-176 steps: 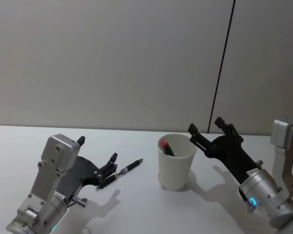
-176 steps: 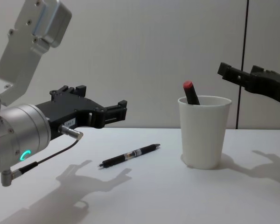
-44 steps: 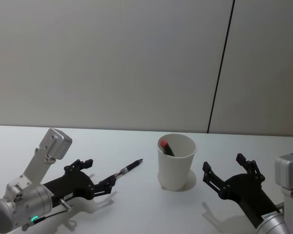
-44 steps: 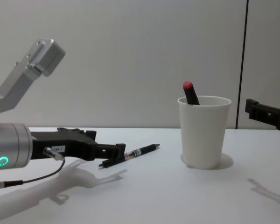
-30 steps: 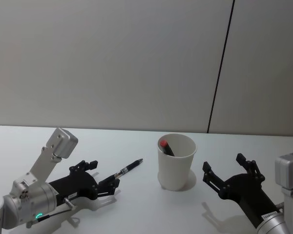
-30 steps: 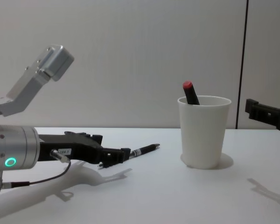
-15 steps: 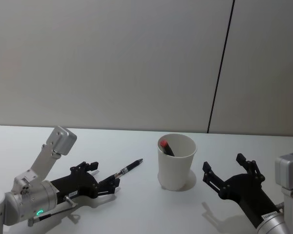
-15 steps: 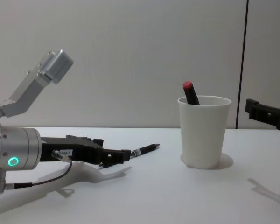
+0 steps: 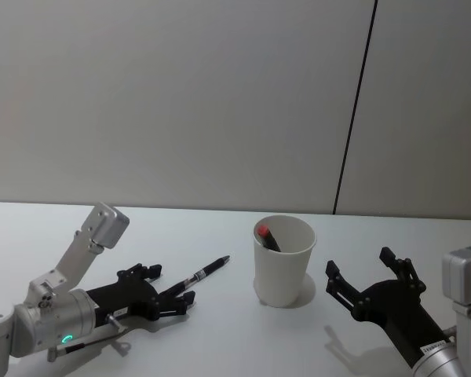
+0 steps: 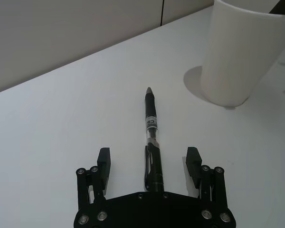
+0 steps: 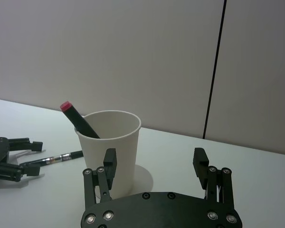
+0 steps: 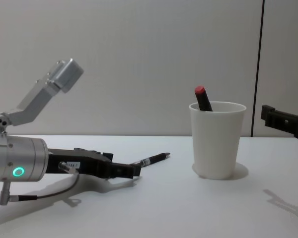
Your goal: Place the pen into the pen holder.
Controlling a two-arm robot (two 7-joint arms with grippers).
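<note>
A black pen lies flat on the white table, left of the pen holder. The pen holder is a white paper cup, standing upright. My left gripper sits low over the table, open. Its fingers flank the pen's rear end with a gap on each side. My right gripper hovers open to the right of the cup, holding nothing.
A dark marker with a red cap leans inside the cup. The white table spreads around it. A grey wall with a dark vertical seam stands behind.
My left gripper has dropped to the table and slid forward, so the pen's rear end now lies between its fingers. The right gripper lowered early on and has held still since.
</note>
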